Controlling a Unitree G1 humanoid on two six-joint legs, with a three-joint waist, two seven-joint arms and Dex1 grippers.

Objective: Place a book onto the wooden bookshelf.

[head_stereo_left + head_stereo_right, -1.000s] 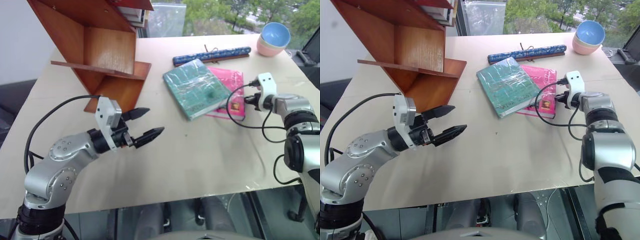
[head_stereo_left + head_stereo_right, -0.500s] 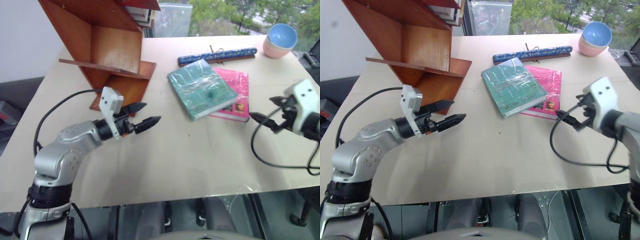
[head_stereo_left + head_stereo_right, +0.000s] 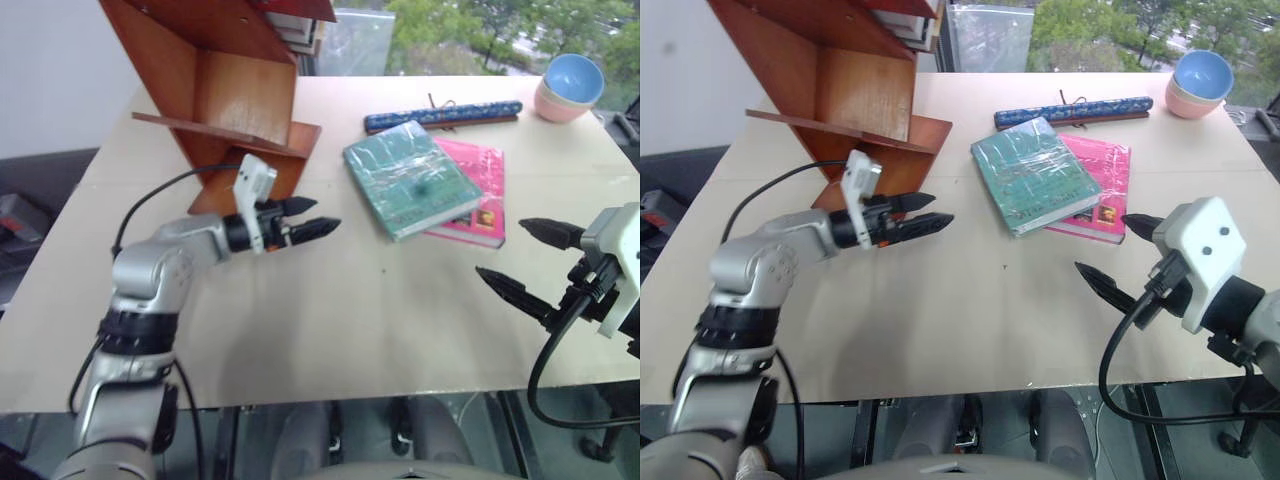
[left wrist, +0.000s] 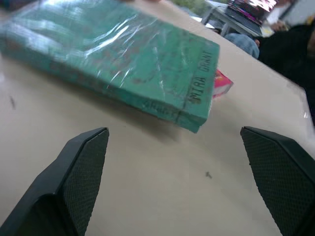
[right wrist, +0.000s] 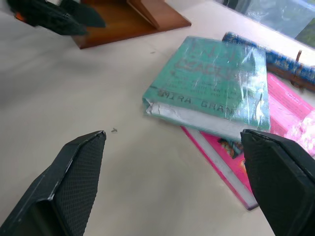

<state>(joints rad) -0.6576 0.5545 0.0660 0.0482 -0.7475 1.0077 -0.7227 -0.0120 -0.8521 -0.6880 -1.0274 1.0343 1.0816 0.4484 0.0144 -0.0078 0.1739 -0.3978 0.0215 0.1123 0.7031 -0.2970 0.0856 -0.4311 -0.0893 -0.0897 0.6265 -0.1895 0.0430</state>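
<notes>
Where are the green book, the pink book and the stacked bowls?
green book (image 3: 410,177), left eye view, middle of its cover
pink book (image 3: 484,170), left eye view, uncovered part of its cover
stacked bowls (image 3: 573,78), left eye view, blue top bowl

A pale beige counter (image 3: 330,330) carries everything. The bookshelf (image 3: 235,110) stands at its far left corner. A pink book (image 3: 478,190) lies flat near the middle, with the teal book (image 3: 408,178) resting partly on it and partly on the counter. Beyond them lies a long blue patterned case (image 3: 443,114). Stacked bowls (image 3: 571,84) sit at the far right corner.
</notes>
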